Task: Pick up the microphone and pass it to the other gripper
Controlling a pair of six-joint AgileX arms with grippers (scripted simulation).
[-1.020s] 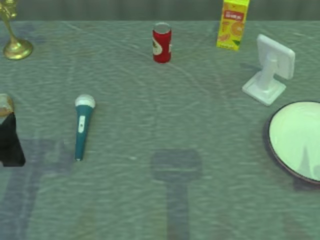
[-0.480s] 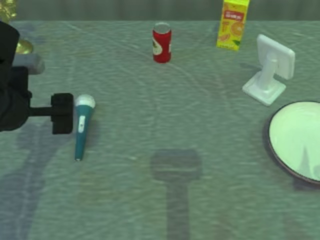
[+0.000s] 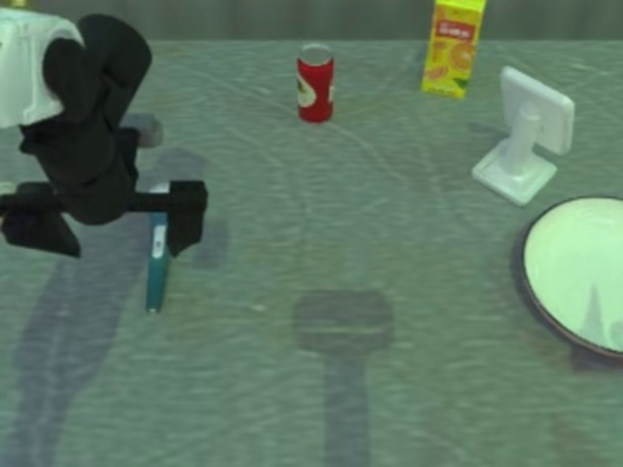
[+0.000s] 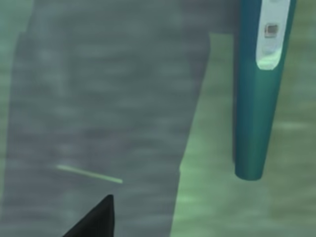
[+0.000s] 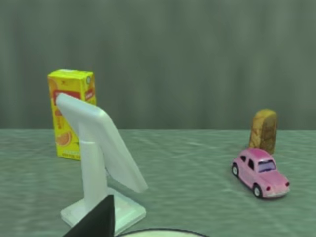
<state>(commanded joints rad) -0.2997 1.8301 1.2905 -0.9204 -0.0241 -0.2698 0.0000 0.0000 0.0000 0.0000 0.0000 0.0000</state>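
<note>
Hovering wide-jawed over the microphone [image 3: 155,277] at the table's [image 3: 409,292] nine o'clock, the left gripper [image 3: 161,222] has grasped nothing; pickup and handover remain.

No legible text (carton [image 3: 454,47] print blurred)

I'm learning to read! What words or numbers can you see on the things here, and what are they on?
None can be read.
Juice carton: red band with lettering, too blurred to read.
Red can: pale label, no legible text.
Microphone: white patch with a small mark, not readable.
</note>
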